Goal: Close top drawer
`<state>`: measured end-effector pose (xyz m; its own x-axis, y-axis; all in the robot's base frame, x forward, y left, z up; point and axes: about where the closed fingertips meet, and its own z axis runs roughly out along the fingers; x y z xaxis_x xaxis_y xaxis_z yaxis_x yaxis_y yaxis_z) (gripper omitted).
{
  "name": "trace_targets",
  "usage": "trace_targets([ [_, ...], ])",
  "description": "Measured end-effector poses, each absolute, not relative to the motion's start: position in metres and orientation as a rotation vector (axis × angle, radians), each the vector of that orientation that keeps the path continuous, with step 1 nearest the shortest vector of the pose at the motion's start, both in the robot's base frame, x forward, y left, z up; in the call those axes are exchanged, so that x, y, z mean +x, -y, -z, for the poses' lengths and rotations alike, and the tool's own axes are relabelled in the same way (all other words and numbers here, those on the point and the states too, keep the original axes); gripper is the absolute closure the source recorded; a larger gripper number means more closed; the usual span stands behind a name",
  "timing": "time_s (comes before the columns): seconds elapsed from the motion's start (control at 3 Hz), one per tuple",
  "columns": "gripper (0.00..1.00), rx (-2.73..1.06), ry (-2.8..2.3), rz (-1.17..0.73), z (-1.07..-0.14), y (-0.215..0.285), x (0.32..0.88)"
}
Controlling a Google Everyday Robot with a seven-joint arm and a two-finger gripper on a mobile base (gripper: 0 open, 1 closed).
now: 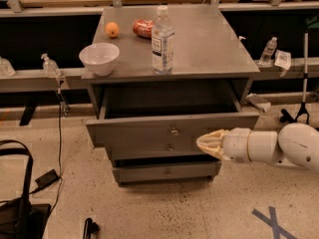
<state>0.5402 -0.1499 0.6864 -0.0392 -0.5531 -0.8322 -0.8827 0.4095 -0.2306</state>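
Observation:
The top drawer point(149, 132) of the grey metal cabinet is pulled out. Its wide flat front carries a small round knob point(174, 132), and its deep box is open above. My gripper point(207, 144), cream-coloured on a white arm point(279, 146), comes in from the right. It points left, in front of the lower right part of the top drawer's front and to the right of the knob. I cannot tell whether it touches the panel.
Two narrower drawer fronts point(167, 172) sit below the top drawer. On the cabinet top point(209, 44) stand a white bowl point(99, 58), an orange point(112, 30), a red can point(143, 28) and a water bottle point(163, 34). A black bag point(20, 218) lies on the floor at left.

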Motion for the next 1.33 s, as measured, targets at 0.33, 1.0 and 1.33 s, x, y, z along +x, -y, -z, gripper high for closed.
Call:
trace_targets([
  [0.33, 1.0, -1.261, -1.833, -0.48, -0.657, 0.156, 0.559],
  [1.0, 1.0, -1.269, -2.091, -0.451, -0.594, 0.16, 0.614],
  [1.33, 1.0, -1.256, -2.05, -0.289, -0.609, 0.16, 0.641],
])
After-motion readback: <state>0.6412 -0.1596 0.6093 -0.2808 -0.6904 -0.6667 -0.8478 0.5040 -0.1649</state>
